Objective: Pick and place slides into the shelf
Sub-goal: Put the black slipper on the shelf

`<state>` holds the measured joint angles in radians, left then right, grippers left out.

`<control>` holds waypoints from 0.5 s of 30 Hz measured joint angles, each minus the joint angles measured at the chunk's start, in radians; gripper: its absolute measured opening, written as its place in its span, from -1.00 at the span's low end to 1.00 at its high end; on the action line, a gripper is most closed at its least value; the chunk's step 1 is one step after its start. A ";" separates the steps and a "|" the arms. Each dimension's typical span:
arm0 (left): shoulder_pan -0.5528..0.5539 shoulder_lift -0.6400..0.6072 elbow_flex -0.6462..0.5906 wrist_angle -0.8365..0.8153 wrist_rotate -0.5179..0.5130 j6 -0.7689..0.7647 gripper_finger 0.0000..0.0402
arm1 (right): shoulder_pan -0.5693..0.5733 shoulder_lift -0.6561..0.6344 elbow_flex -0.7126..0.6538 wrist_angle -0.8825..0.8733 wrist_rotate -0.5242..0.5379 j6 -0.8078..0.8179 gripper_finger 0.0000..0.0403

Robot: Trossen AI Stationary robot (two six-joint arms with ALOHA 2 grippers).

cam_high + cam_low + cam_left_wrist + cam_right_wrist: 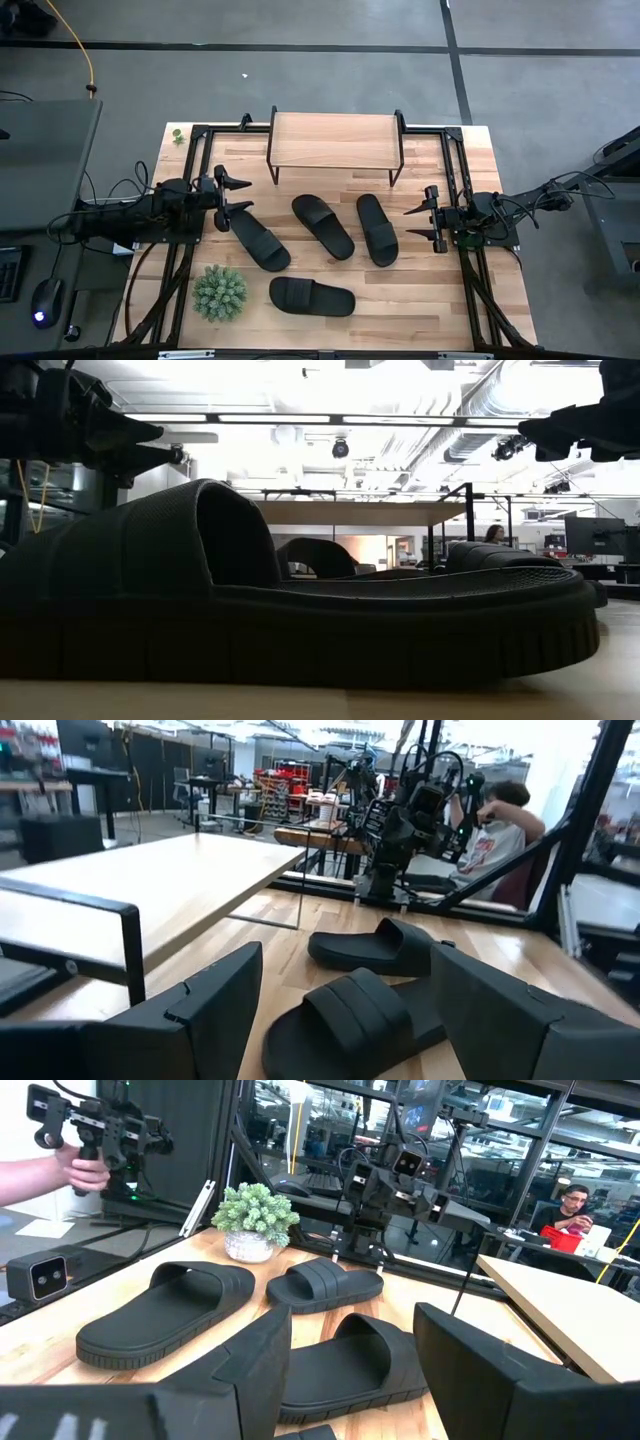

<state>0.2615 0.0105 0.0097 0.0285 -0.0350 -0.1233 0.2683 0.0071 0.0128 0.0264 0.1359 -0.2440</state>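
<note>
slides: four matching black rubber slide sandals point(323, 226) lie loose on the tabletop point(470, 300), none shelved
shelf: low light-wood rack point(334, 141), top bare, awaiting slides
left hand point(232, 199): spread, beside nearest slide, likely first pick
right hand point(422, 222): spread, waiting

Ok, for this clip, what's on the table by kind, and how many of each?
Black slides: 4, at and, all lying on the tabletop
Shelf, wood top on black legs: 1, nothing on it
Green potted plant: 1
Total: 6
</note>
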 joint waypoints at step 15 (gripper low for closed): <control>0.000 0.000 0.000 -0.002 -0.010 -0.041 0.35 | 0.000 0.000 0.000 0.000 0.000 0.198 0.01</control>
<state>0.2615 0.0105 0.0097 0.0261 -0.0452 -0.1644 0.2684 0.0071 0.0128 0.0265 0.1356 -0.0455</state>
